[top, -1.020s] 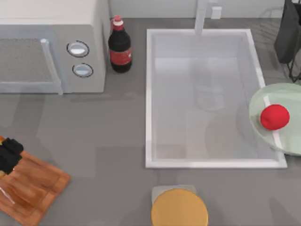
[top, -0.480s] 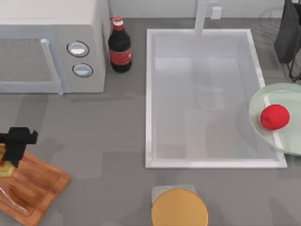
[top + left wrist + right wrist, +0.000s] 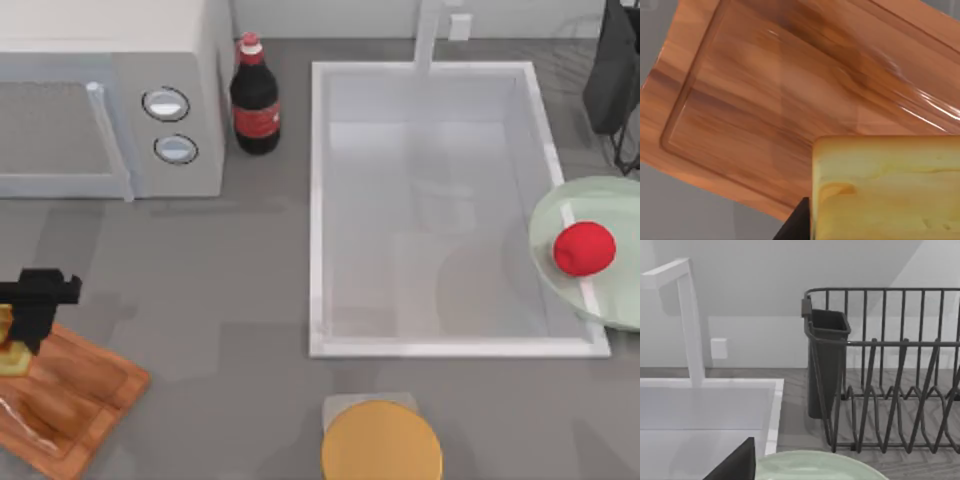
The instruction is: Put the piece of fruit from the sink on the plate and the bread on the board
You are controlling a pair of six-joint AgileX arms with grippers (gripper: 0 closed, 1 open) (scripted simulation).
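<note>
- The round orange-yellow disc (image 3: 381,441) lies at the near edge of the table, just in front of the sink.
- The rectangular brown wooden cutting board (image 3: 62,400) lies at the near left corner of the table, turned at an angle.
- The left gripper (image 3: 36,300) of the AgileX pair hangs over the far left part of the board; it holds the small golden-yellow chunk of bread (image 3: 10,345) between its fingers.
- In the left wrist view, the bread (image 3: 887,187) is above the board (image 3: 765,105), whose grain and groove are seen clearly. Whether the bread touches the wood cannot be told.
- The large rectangular pale grey-white sink (image 3: 318,210) is in the middle of the table, with a white faucet (image 3: 428,38) at its far short side.
- The large round pale green plate (image 3: 560,220) lies at the right, overlapping the rim of the sink, and the small round bright red fruit (image 3: 583,248) rests on it.
- A grey microwave (image 3: 110,100) stands at the far left, with a dark bottle with a red label (image 3: 255,98) beside it.
- A dark wire dish rack (image 3: 890,385) stands at the far right, behind the plate (image 3: 815,465).
- The state of the right gripper cannot be told.
</note>
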